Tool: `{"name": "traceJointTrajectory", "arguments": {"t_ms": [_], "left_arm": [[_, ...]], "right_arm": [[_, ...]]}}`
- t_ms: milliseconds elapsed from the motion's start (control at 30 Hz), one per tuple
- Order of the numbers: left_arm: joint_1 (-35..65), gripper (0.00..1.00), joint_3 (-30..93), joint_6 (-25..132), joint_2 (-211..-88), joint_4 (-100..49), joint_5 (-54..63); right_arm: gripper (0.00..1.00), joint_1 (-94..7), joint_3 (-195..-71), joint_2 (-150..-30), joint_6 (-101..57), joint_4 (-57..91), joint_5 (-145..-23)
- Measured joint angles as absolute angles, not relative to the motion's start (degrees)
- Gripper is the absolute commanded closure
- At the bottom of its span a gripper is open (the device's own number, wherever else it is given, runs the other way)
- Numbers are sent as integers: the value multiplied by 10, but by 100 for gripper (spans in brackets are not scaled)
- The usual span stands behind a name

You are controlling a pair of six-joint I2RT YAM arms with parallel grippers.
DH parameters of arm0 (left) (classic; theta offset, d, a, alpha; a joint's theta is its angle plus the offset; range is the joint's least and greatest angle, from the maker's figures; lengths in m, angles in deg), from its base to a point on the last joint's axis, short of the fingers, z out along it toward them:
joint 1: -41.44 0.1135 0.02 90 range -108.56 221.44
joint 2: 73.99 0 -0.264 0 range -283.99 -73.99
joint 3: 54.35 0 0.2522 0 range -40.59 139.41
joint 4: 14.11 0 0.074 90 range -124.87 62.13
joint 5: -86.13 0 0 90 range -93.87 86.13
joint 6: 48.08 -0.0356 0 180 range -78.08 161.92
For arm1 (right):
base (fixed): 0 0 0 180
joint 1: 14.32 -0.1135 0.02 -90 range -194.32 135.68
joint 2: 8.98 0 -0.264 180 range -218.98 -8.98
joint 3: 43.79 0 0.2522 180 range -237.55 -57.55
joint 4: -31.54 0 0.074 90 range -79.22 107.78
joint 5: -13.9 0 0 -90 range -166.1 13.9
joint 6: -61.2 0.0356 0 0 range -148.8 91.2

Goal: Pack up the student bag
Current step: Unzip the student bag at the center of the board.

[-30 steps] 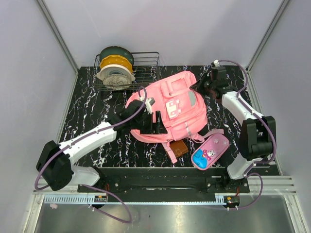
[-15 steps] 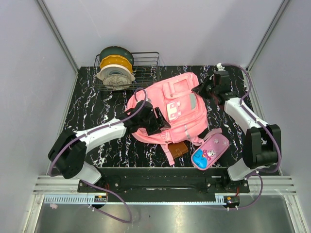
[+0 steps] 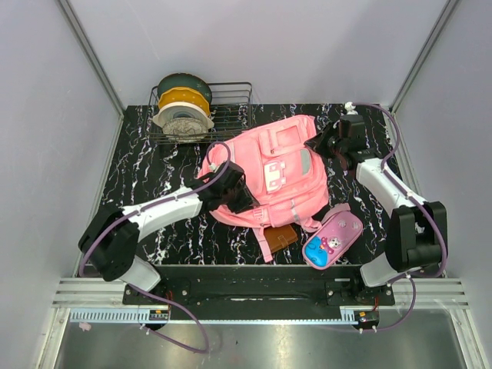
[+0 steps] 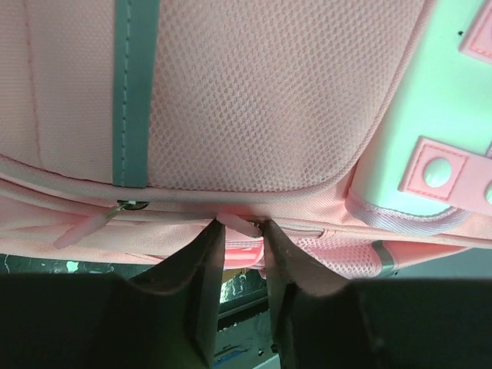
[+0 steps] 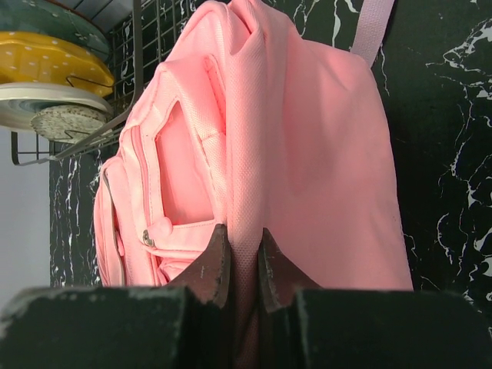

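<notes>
1. The student bag [image 3: 277, 169] lay front-up in the middle of the desk [image 3: 146, 169]. Its long axis ran from left to right, slightly slanted, with the straps trailing toward the arm bases.
2. The left pincer [image 4: 244, 227] met the bag's near-left edge. Its fingers stood narrow, one on either side of a pink zipper pull [image 4: 237, 224] that stuck out of the seam toward them. Whether they clamped the pull could not be told.
3. That seam ran crosswise to the left fingers, so the opening stroke would probably have to travel sideways along it.
4. The right pincer [image 5: 240, 234], at the bag's far right corner, pinched a ridge of the fabric, likely as an anchor.
5. The pencil case [image 3: 332, 240] lay outside the bag at the near right, closer to the right arm.
</notes>
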State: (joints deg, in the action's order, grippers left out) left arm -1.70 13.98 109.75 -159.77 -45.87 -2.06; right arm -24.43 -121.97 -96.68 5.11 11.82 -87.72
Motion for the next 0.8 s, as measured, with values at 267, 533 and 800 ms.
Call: {"name": "traceJointTrajectory", "arguments": {"t_ms": [267,533,800], "left_arm": [[-8,81,146,1095,-1612,-458,-21],[0,100,146,1088,-1613,-457,-12],[2,100,117,1069,-1603,-417,-6]], "right_arm": [[100,-244,-1212,-950,51,124,-877],[100,-244,-1211,-947,51,124,-876],[100,-244,-1210,-947,49,121,-875]]}}
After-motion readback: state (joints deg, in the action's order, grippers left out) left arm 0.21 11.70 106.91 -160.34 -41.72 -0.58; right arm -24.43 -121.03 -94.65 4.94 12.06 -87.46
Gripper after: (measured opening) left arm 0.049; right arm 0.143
